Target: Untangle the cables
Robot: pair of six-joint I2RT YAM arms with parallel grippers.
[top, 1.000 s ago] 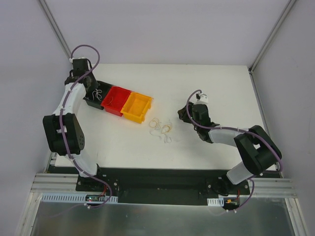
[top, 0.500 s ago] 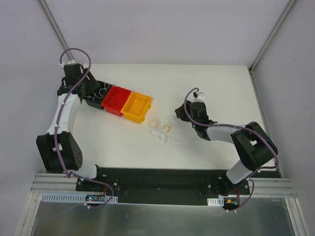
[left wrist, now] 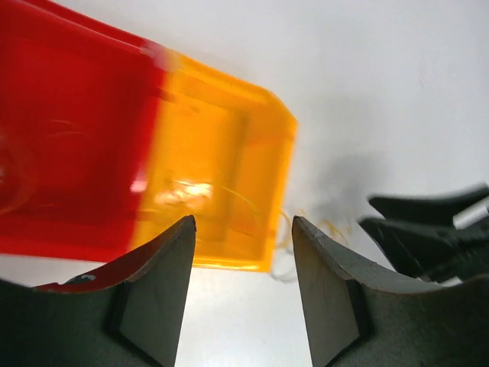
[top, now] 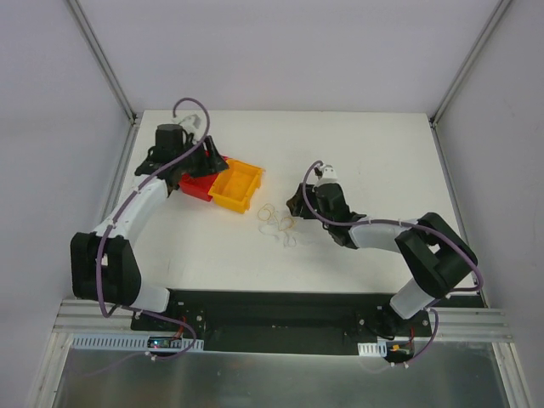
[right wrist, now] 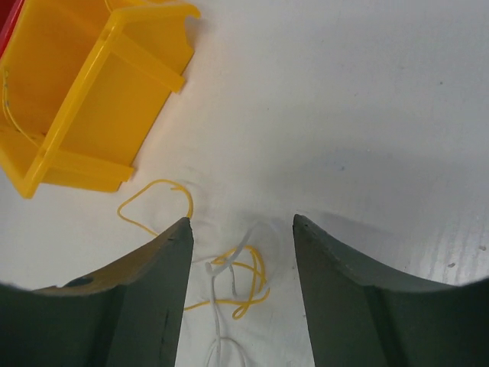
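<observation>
Hovering over the red bin [left wrist: 76,138] near the bench's [top: 382,153] left edge, the left pincer [left wrist: 243,222] gapes, holding nothing. The yellow bin [top: 235,185] sits against the red one. The cables [top: 279,223] lie loose mid-bench. Just right of them the right pincer [right wrist: 241,222] hangs spread, holding nothing, with white surface beyond running to the right edge.

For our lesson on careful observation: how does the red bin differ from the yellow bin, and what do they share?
Seen from above, the left arm partly covers the red bin; the yellow bin shows whole. The yellow bin lies nearer the cables; the red bin sits beyond it, farther off. Both are open-topped plastic bins, side by side and touching.
</observation>
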